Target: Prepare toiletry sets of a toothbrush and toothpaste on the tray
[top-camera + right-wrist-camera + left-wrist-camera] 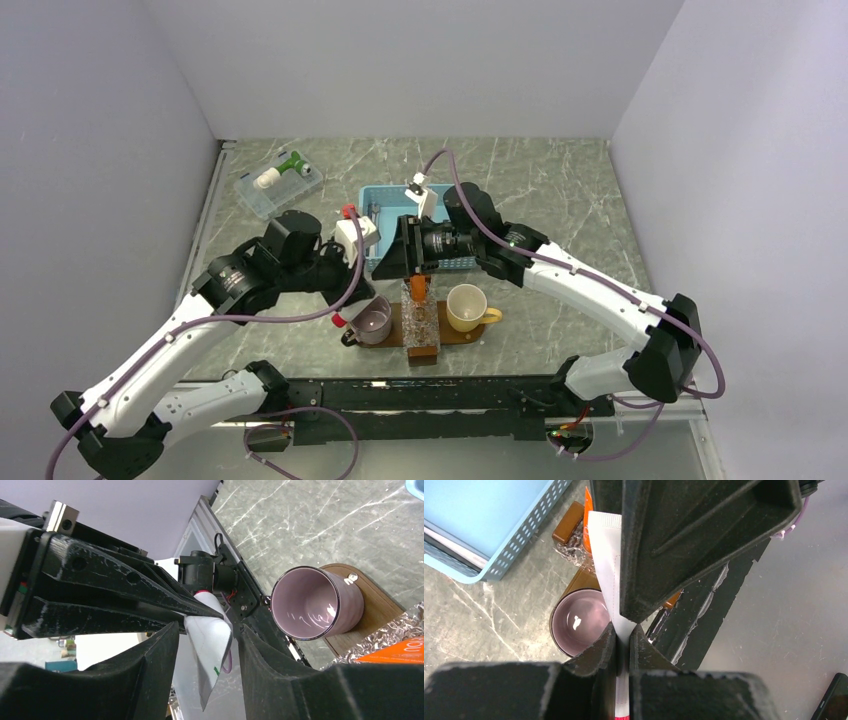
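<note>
We see the tray (398, 325) lying by the near edge of the bench (560, 190). It carries a purple mug (373, 320), a clear crinkled holder (421, 325) with the orange toothpaste (418, 288) at its far end, and a yellow mug (467, 306). A blue basket (385, 200) sits just behind the tray, and a clear box (262, 195) lies toward the far left corner. From above, the arms hide where they meet. The wrist views show it: the left gripper (623, 645) is clamped on a flat white tube (606, 555), and the right gripper (206, 630) brackets the tube's free end, jaws apart.
</note>
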